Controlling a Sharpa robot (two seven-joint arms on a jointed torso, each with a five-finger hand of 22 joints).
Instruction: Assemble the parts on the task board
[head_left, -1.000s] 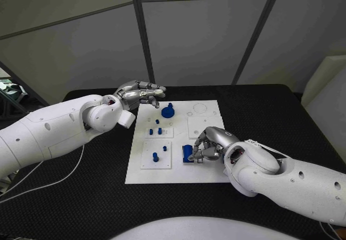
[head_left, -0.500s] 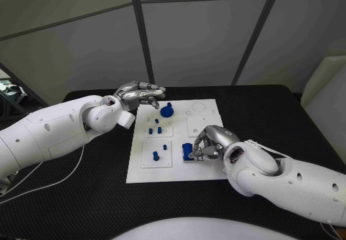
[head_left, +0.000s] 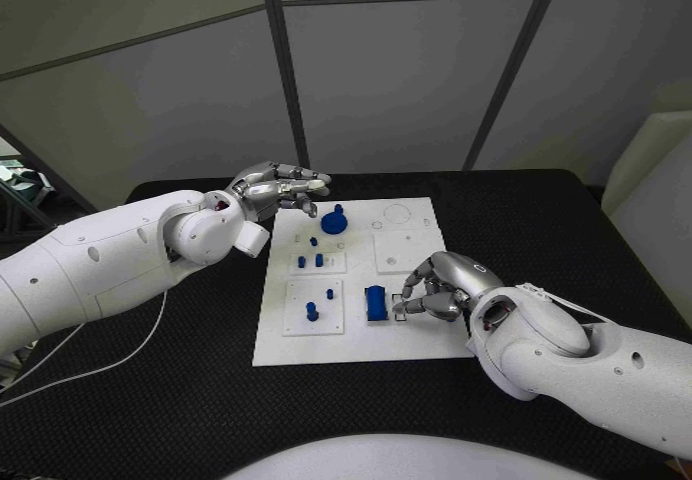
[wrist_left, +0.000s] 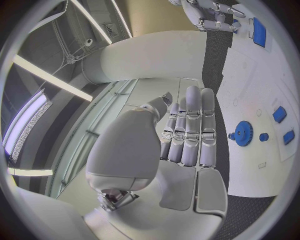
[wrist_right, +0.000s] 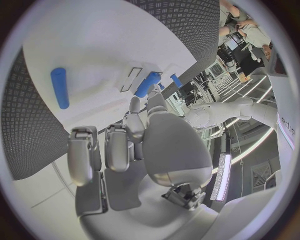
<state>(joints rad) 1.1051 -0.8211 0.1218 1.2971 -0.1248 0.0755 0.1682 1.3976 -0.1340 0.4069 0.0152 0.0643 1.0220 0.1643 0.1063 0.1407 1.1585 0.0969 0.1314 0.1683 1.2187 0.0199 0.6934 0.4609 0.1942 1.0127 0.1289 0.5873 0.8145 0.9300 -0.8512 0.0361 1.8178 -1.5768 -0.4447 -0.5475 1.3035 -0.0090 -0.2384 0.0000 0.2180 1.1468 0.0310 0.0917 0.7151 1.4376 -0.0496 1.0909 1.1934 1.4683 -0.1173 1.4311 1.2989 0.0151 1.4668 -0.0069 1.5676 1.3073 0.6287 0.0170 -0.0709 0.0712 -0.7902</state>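
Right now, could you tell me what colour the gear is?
Blue; the gear shows best in the left wrist view.

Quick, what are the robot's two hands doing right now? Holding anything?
Left hand: holds nothing, fingers loosely curled above the task board's far corner.
Right hand: holds nothing, fingers apart, just beside the blue cylinder.

The right robot hand (head_left: 450, 285) covered part of the task board (head_left: 351, 340) near its right edge. Whether its fingertips touched the upright blue part (head_left: 376, 302) was unclear.
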